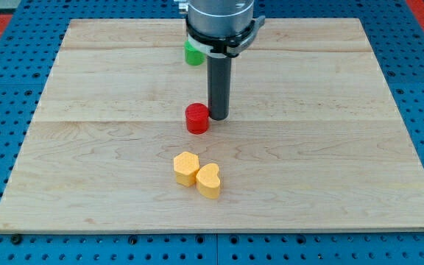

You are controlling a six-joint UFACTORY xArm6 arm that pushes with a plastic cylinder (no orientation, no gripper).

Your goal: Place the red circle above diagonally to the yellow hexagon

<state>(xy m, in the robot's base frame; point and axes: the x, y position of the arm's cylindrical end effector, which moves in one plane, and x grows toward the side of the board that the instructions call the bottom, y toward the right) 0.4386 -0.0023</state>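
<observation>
The red circle (196, 118) lies near the middle of the wooden board (330, 147). My tip (218, 116) stands right beside it on the view's right, touching or nearly touching its upper right side. The yellow hexagon (186, 168) lies below the red circle, toward the view's bottom. A yellow heart (209, 180) sits against the hexagon's lower right side.
A green block (193, 53) lies near the board's top edge, partly hidden behind the arm's grey body (221, 22). A blue pegboard surface (6, 110) surrounds the board.
</observation>
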